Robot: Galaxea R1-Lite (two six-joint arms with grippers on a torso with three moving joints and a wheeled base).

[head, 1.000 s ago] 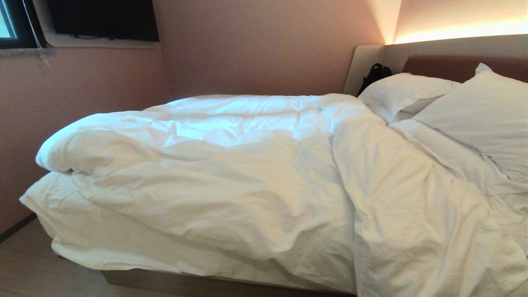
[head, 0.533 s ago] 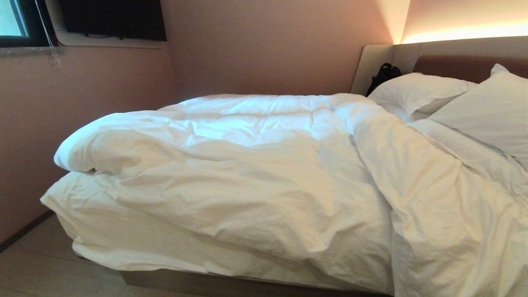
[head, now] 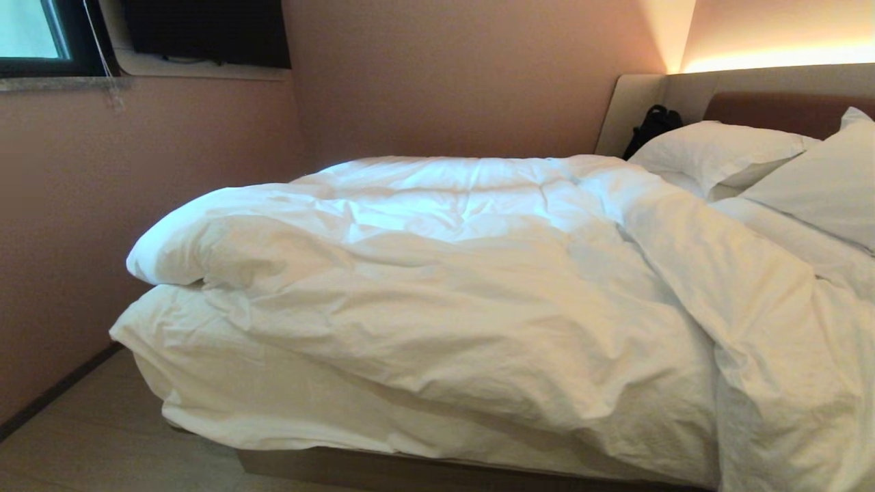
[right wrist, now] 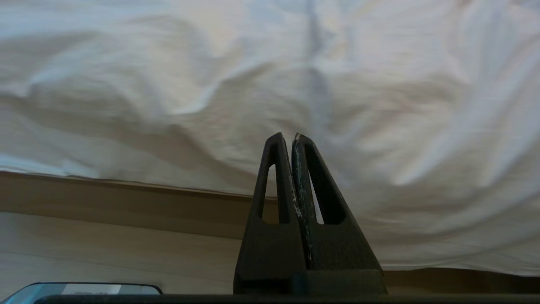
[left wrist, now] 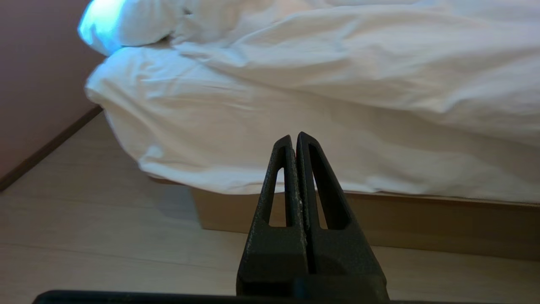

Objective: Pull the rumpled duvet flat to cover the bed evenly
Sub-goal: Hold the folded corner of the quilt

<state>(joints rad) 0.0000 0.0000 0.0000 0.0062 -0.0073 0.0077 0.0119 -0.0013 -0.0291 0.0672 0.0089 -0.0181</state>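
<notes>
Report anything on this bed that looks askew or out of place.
The duvet is bunched and creased, its end doubled back into a thick roll near the foot of the bed, with a ridge running toward the pillows. A dark object sits wedged beside the headboard.

Matte black pincer (left wrist: 295, 137) fingers, triangular cutouts (white scuffs).

The duvet (head: 437, 287) lies bunched on the bed (head: 410, 471), its foot end folded back at the left, its near edge hanging over the base. Two pillows (head: 718, 154) rest at the right against the headboard (head: 752, 92). A wall (head: 444, 75) stands behind; the floor (head: 89, 444) lies in front, left.
</notes>
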